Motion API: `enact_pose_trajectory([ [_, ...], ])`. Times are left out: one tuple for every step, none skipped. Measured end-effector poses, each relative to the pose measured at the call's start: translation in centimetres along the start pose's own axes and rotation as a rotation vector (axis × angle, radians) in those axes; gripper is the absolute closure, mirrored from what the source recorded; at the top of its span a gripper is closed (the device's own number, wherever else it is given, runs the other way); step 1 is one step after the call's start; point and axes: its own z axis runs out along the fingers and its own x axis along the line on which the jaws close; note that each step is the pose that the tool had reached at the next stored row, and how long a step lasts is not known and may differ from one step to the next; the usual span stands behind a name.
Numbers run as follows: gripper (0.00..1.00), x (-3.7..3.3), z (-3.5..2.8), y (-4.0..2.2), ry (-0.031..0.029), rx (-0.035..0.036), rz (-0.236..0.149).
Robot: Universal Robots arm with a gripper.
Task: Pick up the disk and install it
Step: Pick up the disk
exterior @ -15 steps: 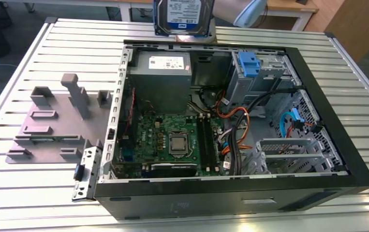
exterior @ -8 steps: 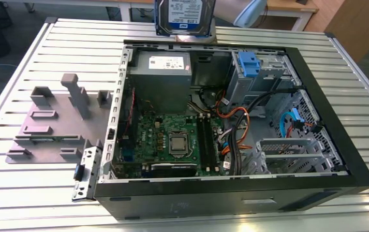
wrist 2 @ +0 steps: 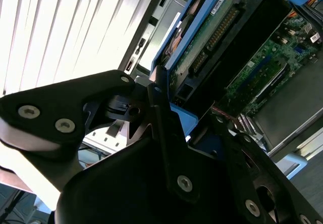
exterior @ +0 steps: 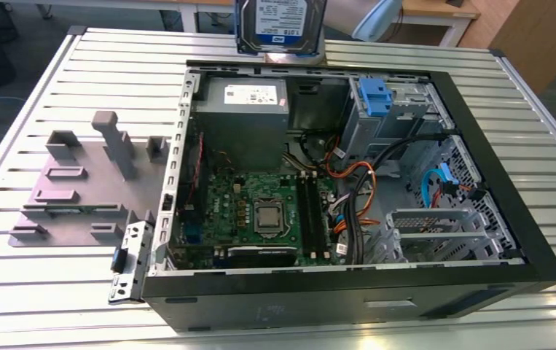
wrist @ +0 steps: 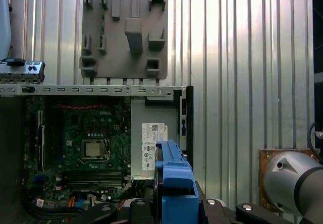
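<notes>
Gripper [wrist: 174, 206] clamped on the disk [exterior: 280, 25]; pickup done.
Open computer case [exterior: 355, 295] lies below my hand; I judge the install is what's left, disk not yet seated.

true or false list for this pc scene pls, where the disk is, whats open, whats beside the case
The disk already sits inside the computer case. False: it hangs above the case's far edge.
The case is open, with the motherboard exposed. True.
The grey fixture plate lies at the exterior view's right of the case. False: it lies at its left.
A blue bracket runs along the disk's side. True.
</notes>
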Motion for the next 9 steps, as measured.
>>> enact_pose_trajectory([
  [0.63, 0.0, 0.0, -0.03, -0.0001, 0.0, 0.0],
  [0.63, 0.0, 0.0, -0.06, 0.0, 0.0, 0.0],
  [0.63, 0.0, 0.0, -0.09, 0.0, 0.0, 0.0],
  [0.63, 0.0, 0.0, -0.11, 0.0, 0.0, 0.0],
  [0.63, 0.0, 0.0, -0.14, 0.0, 0.0, 0.0],
  [0.63, 0.0, -0.01, -0.17, 0.0, 0.0, 0.0],
  [0.63, 0.0, -0.01, -0.2, 0.0, 0.0, 0.0],
  [0.63, 0.0, -0.01, -0.24, -0.0001, 0.0, 0.0],
  [0.63, 0.0, -0.01, -0.27, 0.0, 0.0, 0.0],
])
